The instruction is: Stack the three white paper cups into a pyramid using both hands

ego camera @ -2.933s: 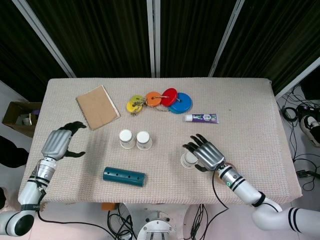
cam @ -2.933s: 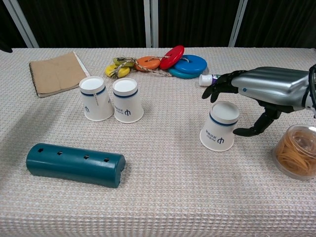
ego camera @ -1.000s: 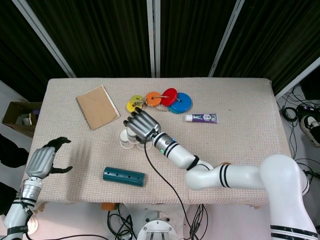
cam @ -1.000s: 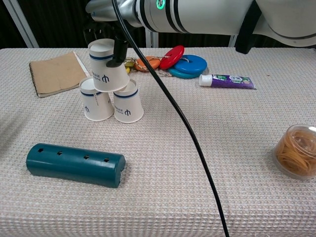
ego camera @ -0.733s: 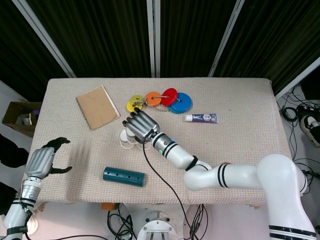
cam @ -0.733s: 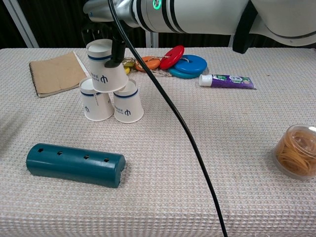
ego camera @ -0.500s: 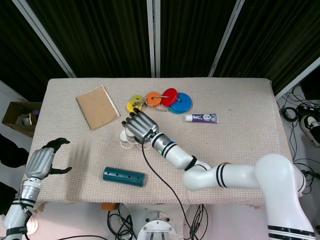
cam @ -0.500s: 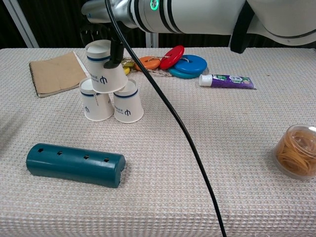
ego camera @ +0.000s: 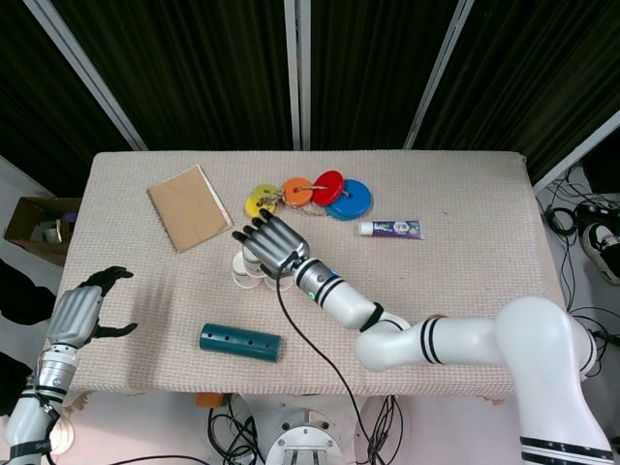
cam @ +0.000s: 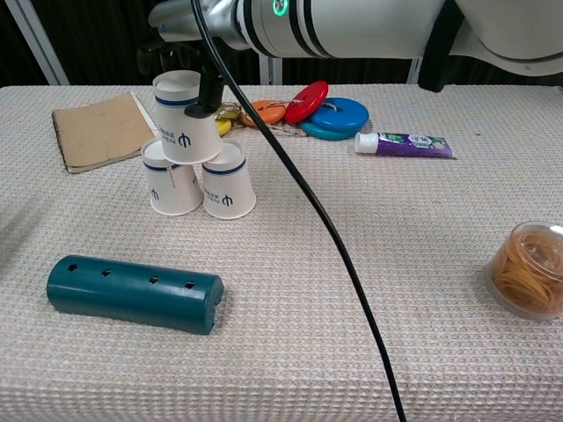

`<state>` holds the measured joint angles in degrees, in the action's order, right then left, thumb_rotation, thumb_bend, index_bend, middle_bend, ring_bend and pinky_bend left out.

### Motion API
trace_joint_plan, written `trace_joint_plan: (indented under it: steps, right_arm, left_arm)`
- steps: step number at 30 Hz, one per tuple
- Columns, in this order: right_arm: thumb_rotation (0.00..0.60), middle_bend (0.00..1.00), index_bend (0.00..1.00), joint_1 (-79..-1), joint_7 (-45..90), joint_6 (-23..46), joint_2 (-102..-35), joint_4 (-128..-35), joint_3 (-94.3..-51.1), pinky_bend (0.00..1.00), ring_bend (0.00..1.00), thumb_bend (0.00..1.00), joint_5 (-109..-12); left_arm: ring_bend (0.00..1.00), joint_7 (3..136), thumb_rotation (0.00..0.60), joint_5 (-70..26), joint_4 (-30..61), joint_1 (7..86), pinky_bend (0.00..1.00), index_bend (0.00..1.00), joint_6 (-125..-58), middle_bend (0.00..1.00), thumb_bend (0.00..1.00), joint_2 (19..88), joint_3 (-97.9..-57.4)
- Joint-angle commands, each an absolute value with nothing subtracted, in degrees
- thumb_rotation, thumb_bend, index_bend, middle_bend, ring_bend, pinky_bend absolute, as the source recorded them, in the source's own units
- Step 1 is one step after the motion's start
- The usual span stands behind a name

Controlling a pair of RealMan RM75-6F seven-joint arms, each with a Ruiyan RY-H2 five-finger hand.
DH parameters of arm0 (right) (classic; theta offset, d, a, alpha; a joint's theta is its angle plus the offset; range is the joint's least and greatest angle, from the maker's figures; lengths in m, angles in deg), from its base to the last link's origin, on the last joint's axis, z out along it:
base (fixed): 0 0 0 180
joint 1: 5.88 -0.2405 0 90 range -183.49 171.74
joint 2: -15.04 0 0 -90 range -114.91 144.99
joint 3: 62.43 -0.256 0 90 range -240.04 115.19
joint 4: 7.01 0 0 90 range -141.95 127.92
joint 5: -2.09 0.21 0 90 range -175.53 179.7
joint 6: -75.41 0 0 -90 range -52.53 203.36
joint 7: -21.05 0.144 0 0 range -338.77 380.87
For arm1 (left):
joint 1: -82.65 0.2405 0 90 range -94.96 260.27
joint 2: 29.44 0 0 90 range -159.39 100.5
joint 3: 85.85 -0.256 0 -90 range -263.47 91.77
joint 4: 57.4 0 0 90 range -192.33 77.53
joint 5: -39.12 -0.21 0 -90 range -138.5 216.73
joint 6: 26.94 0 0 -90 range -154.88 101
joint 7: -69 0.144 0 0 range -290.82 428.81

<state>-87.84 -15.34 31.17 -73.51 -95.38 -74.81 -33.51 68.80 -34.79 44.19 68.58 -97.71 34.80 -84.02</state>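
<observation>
Two white paper cups (cam: 170, 180) (cam: 228, 185) stand upside down side by side at the left of the table. A third cup (cam: 185, 119) sits upside down on top of them, bridging the pair. My right hand (cam: 186, 21) reaches in from above and is letting go of this top cup, thumb on its right side and the other fingers behind its left. From the head camera, the right hand (ego camera: 269, 244) covers the stack, and only parts of the three cups show. My left hand (ego camera: 77, 315) hovers over the table's left edge, fingers apart, holding nothing.
A teal cylinder (cam: 134, 293) lies in front of the cups. A brown notebook (cam: 101, 130) lies at the back left, with coloured discs (cam: 321, 110) and a toothpaste tube (cam: 403, 143) to its right. A tub of rubber bands (cam: 528, 268) stands at the right. A black cable (cam: 325, 229) hangs across the middle.
My right hand carried the third cup from the right side onto the two others. In the last second the cup has settled more upright. My left hand drew back toward the front left.
</observation>
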Motion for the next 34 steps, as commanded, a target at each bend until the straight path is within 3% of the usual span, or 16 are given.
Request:
trace_joint_plan:
  steps: [1,5,9,17,25,34]
  right_arm:
    - [0.600,0.22,0.11,-87.3,-15.0,30.4,-72.1,-97.4,-74.4,0.14,0.15,0.34,-34.3]
    - [0.600,0.18,0.08,-85.7,-15.0,27.5,-68.9,-101.6,-73.8,0.12,0.14,0.34,-35.6]
    - [0.600,0.16,0.05,-79.9,-14.6,18.8,-62.9,-109.6,-71.7,0.12,0.11,0.34,-39.9]
    - [0.600,0.18,0.05,-58.2,-5.7,-2.5,-49.8,-121.2,-59.7,0.12,0.10,0.34,-59.1]
    - [0.600,0.18,0.07,-35.8,13.3,-19.9,-46.9,-111.8,-49.3,0.13,0.10,0.34,-76.9]
    - [0.600,0.17,0.07,-23.7,24.6,-24.2,-50.7,-100.4,-47.9,0.13,0.09,0.34,-82.6]
  left_arm:
    - [0.18,69.0,0.600,-34.9,44.3,68.6,0.32,0.23,-97.8,0.16,0.02,34.6,-84.0]
    - [0.18,69.0,0.600,-34.8,44.3,68.8,0.32,0.23,-97.9,0.16,0.02,34.3,-83.8]
    - [0.18,68.9,0.600,-34.8,43.3,69.4,0.32,0.23,-98.8,0.16,0.02,33.5,-83.6]
    - [0.18,70.0,0.600,-37.3,36.9,72.5,0.29,0.24,-105.1,0.16,0.02,33.3,-83.7]
    - [0.18,70.5,0.600,-39.1,36.0,76.0,0.27,0.24,-109.2,0.17,0.02,33.1,-85.2]
    - [0.18,73.4,0.600,-41.3,39.9,80.2,0.27,0.24,-113.7,0.17,0.02,32.8,-87.5]
